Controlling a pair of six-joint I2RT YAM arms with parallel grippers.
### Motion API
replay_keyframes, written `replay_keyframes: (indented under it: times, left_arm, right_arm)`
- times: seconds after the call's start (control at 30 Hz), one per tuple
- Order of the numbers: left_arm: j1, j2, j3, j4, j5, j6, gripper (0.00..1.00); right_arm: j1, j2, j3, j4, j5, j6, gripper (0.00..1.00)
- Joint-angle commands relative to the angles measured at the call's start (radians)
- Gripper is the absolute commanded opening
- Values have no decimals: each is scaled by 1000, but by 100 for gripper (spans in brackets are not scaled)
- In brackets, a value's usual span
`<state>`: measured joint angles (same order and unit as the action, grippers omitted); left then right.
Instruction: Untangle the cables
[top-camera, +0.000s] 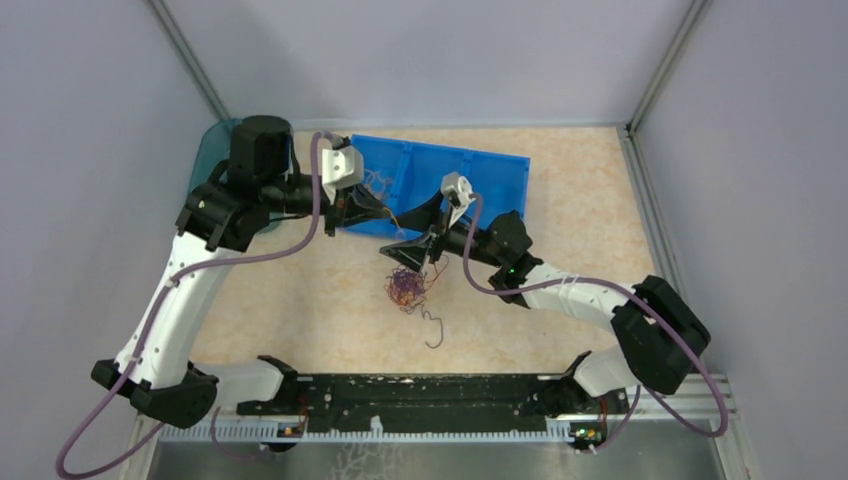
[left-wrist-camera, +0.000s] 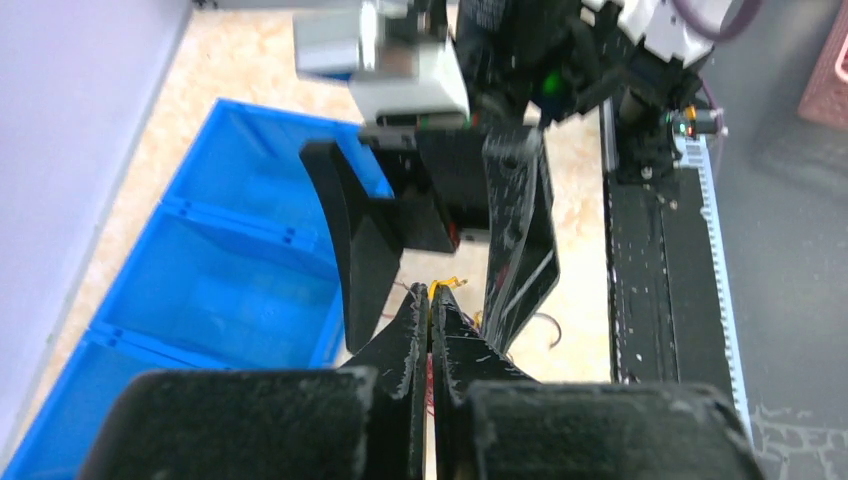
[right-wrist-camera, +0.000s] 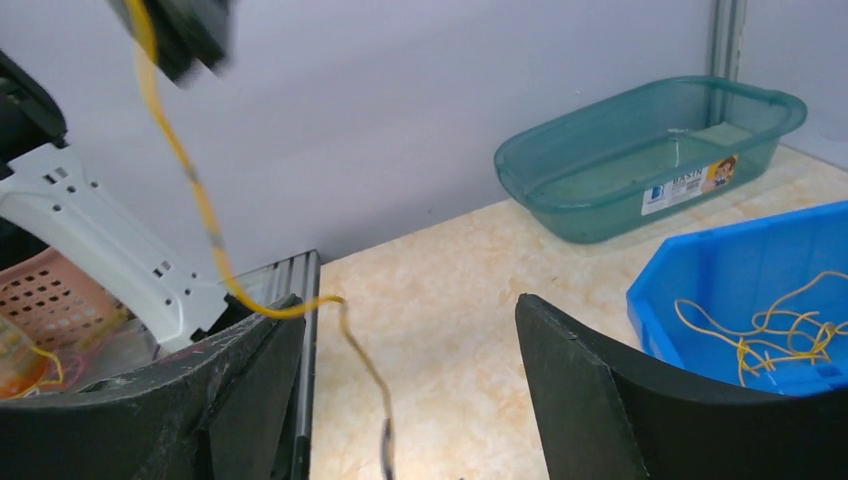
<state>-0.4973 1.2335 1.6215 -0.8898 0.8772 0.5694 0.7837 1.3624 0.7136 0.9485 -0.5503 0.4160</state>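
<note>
A tangle of thin orange, purple and red cables (top-camera: 405, 287) lies on the table in front of the blue tray (top-camera: 490, 180). My left gripper (top-camera: 386, 214) is shut on an orange-yellow cable (left-wrist-camera: 445, 285) and holds it up, its tips (left-wrist-camera: 432, 298) above the right gripper's fingers (left-wrist-camera: 365, 250). My right gripper (top-camera: 418, 235) is open high above the tangle. In the right wrist view the yellow cable (right-wrist-camera: 205, 215) runs down from the upper left between the open jaws (right-wrist-camera: 408, 305), touching the left finger (right-wrist-camera: 250, 380). Several yellow cables (right-wrist-camera: 770, 320) lie in the blue tray (right-wrist-camera: 720, 270).
One loose dark cable (top-camera: 432, 325) lies on the table nearer the arm bases. A green tub (top-camera: 212, 150) stands at the back left, also in the right wrist view (right-wrist-camera: 650, 150). A pink basket (right-wrist-camera: 50, 290) sits beyond the table edge.
</note>
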Motion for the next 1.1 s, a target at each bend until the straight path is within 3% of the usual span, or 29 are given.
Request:
replay_keyframes:
  times: [0.0,0.27,0.77,0.9,1.07]
  left_arm:
    - [0,21,97,75,42,-126,1]
    - [0,14,205,272,3,-259,1]
    - [0,16,372,659,-245,-315,0]
    - [0,39,437,678,-268,-311,0]
    - [0,24,412,685,-281,-293,0]
  right_arm:
    - [28,56,61,117,69,22,77]
    - [60,118,18,148,123,37,71]
    - [62,153,-159,237,200,79,70]
    - [62,150,-156,231,199,79,62]
    - [62,115,-133,191,192,65,46]
